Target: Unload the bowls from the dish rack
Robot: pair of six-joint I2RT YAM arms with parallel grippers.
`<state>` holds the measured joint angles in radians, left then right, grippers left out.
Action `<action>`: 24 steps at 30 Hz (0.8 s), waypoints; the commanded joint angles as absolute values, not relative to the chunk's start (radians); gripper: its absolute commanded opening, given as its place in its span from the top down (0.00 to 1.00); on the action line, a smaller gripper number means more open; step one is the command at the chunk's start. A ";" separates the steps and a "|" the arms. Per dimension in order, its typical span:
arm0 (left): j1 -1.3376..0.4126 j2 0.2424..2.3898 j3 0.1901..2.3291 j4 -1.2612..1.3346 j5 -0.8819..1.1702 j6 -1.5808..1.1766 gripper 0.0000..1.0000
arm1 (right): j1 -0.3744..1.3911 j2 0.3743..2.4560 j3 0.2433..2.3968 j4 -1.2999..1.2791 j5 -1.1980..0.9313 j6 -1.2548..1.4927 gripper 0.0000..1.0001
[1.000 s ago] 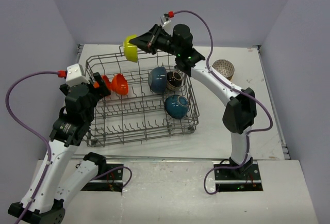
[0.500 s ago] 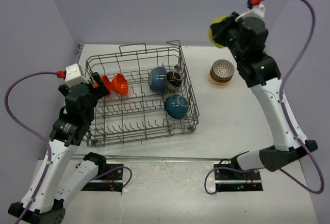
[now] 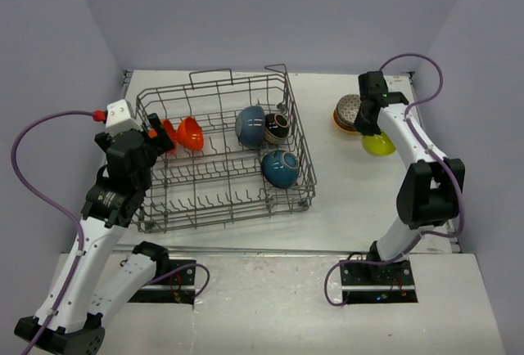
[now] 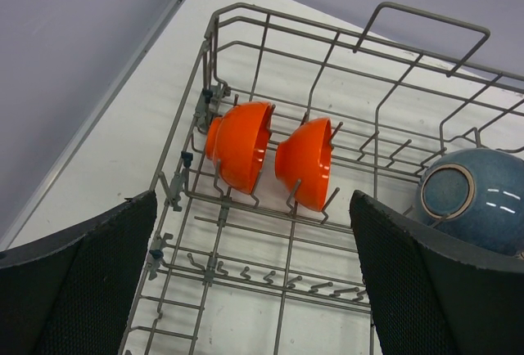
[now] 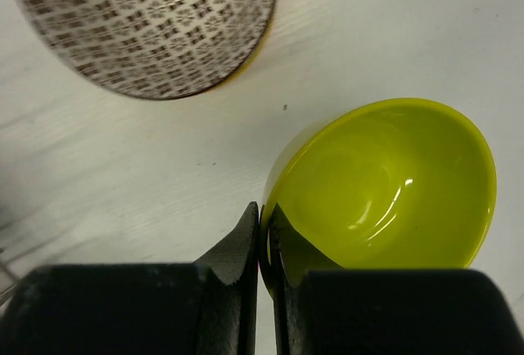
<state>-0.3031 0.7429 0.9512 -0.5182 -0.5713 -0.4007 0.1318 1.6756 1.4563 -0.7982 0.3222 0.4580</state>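
Glossy lime bowl (image 5: 385,183); bare metal wire rack (image 3: 229,208); matt white table (image 3: 352,199)

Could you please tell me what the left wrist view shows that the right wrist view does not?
Only the left wrist: the dish rack, holding two orange bowls on edge and a blue bowl, framed by the open left end effector. Only the right wrist: the right end effector shut on the lime bowl, beside a patterned bowl. Both: the table.

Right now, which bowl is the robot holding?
The yellow bowl: the right gripper pinches its rim beside the patterned bowl. The orange bowls and blue bowls sit untouched in the rack.
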 commanded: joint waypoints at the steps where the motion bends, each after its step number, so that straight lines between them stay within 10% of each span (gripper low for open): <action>1: -0.299 0.746 0.959 -0.509 -0.563 -0.402 0.00 | 0.069 1.684 1.473 -0.792 0.357 0.440 1.00; 17: -0.319 0.742 0.968 -0.520 -0.584 -0.403 0.00 | -0.040 1.896 1.391 -0.721 0.365 0.426 0.94; 24: -0.319 0.742 0.973 -0.526 -0.601 -0.407 0.00 | -0.038 1.812 1.361 -0.723 0.338 0.453 0.54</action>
<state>-0.3153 0.7479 0.9512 -0.5285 -0.5781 -0.4011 -0.0410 1.9102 1.3777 -0.7406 0.3393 0.4393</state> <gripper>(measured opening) 0.997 0.444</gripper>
